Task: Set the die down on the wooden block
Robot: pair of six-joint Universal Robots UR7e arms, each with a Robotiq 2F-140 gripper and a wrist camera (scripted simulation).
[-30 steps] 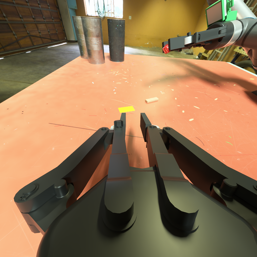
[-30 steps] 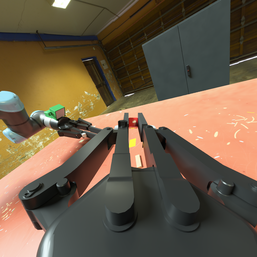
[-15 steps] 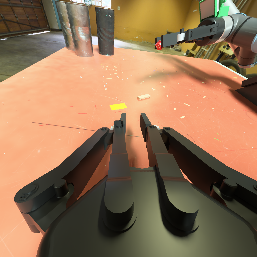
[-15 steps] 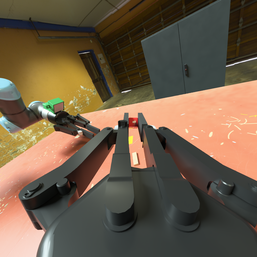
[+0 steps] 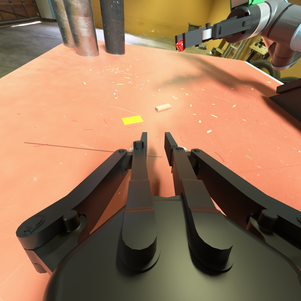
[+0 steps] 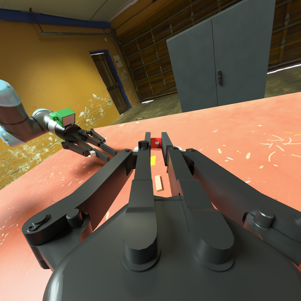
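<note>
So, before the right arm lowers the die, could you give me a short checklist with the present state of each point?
1. Red die held between the right gripper fingers: ok.
2. Wooden block lying flat on the table: ok.
3. Block top free of objects: ok.
4. Die directly above the block: not ok, it looks well off to the side.
5. Left gripper away from the block: ok, empty, fingers slightly apart.
6. Yellow patch apart from the block: ok.

Yellow patch [image 5: 132, 120] on table [image 5: 48, 97]; three metal cylinders [image 5: 84, 27] behind
</note>
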